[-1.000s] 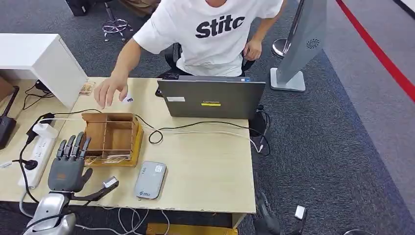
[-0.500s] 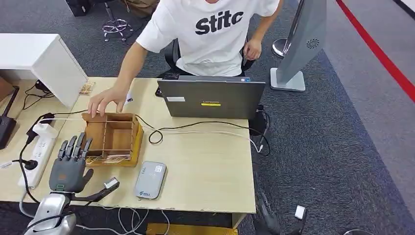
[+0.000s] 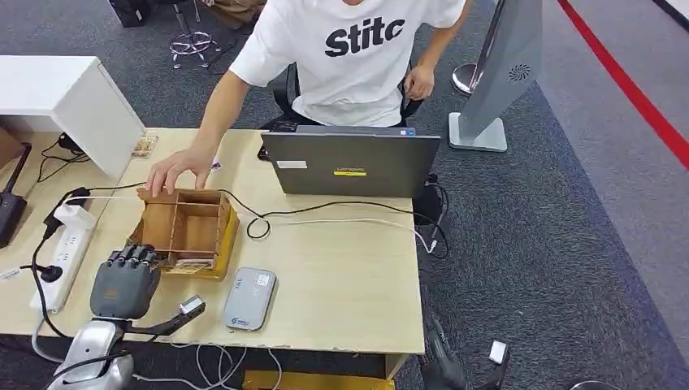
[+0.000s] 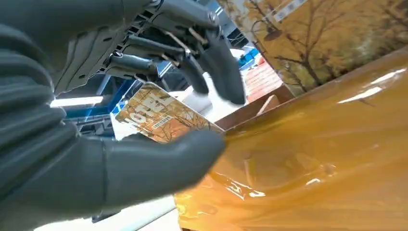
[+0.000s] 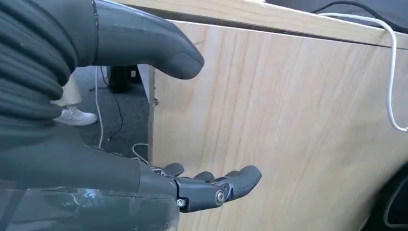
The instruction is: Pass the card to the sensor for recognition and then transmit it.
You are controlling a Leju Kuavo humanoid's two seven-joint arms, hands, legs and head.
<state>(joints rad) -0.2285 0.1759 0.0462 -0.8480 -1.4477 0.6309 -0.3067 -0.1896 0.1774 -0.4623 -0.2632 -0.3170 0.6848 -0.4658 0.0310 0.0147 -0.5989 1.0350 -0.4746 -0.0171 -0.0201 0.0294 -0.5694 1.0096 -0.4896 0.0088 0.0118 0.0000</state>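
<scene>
The hotel card (image 4: 156, 115) sits between thumb and fingers of the left hand (image 3: 123, 280), apparently pinched, at the wooden organiser's (image 3: 188, 228) near edge. Right hand (image 5: 211, 185) hangs open. Risk: thin grip slips before reaching the card reader (image 3: 250, 299).

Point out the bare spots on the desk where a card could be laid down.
The widest bare patch of desk lies between the grey sensor, the laptop and the right edge, with cables crossing its far side. It is crowded on the left: wooden box, left hand, power strip and the person's hand.
</scene>
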